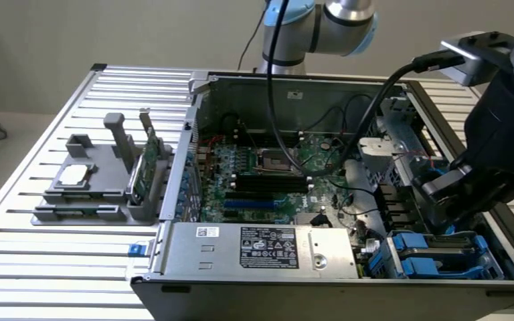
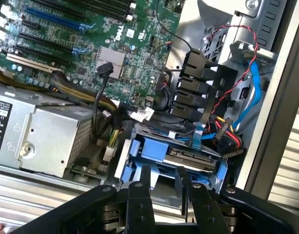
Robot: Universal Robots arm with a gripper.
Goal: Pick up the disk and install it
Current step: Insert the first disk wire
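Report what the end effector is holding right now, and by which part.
Nothing, it seems: the end effector hangs open above the disk, which lies in the blue drive bay.

Robotics lab: opened computer case (image 1: 328, 299) on slatted aluminium bench (image 1: 61, 262)

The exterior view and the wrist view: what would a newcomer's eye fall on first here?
The open computer case on the slatted table strikes first, its green motherboard in the middle. At the exterior view's right, the black gripper hangs with fingers apart over the disk with blue rails, which sits in the case's corner bay. At the exterior view's left stands a grey fixture.
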